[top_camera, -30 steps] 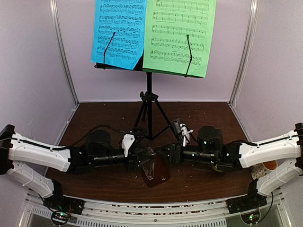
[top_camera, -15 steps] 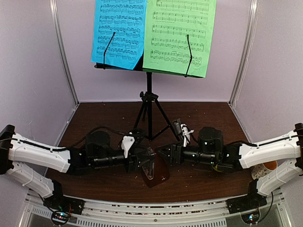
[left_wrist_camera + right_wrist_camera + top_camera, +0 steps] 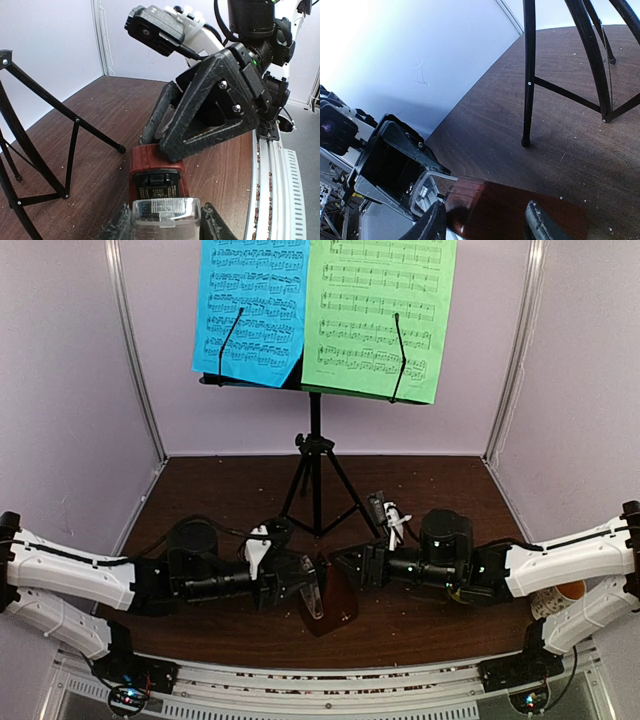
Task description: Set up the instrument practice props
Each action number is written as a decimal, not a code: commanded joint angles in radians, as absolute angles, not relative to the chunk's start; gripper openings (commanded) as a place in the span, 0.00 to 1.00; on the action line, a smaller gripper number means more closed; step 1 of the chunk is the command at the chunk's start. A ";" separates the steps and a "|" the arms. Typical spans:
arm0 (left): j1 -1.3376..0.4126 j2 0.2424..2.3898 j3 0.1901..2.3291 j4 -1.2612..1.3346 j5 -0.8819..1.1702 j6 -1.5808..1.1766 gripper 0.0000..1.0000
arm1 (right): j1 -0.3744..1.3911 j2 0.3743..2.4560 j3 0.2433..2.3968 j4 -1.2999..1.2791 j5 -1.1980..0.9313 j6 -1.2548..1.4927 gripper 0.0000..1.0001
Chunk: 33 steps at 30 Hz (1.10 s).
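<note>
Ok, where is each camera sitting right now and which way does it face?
Top external: above and behind the arm bases, looking down at the table and music stand; both arms show, left gripper and right gripper meeting mid-table.
Left wrist: on the left arm, facing rightward; own fingers flank the clear cover, right gripper beyond.
Right wrist: on the right arm, facing leftward; own fingers flank the metronome.
Both wrist views share metronome and tripod legs.

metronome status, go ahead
Left jaws shut on cover. Right jaws shut on metronome. Stand leg close by, not touching.
</note>
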State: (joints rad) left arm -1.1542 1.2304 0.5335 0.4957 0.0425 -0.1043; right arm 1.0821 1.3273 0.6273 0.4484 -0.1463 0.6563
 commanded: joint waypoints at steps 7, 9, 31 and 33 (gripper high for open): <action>-1.095 1.049 0.505 0.293 -0.016 -0.201 0.08 | 1.065 1.356 0.574 0.296 -0.149 0.620 0.55; -1.065 1.004 0.506 0.220 -0.034 -0.219 0.08 | 1.066 1.356 0.573 0.304 -0.154 0.621 0.55; -0.462 1.370 0.893 -0.370 -0.034 -0.316 0.11 | 1.066 1.364 0.577 0.315 -0.172 0.626 0.56; -0.455 1.456 0.941 -0.376 -0.050 -0.305 0.12 | 1.067 1.365 0.578 0.314 -0.173 0.625 0.56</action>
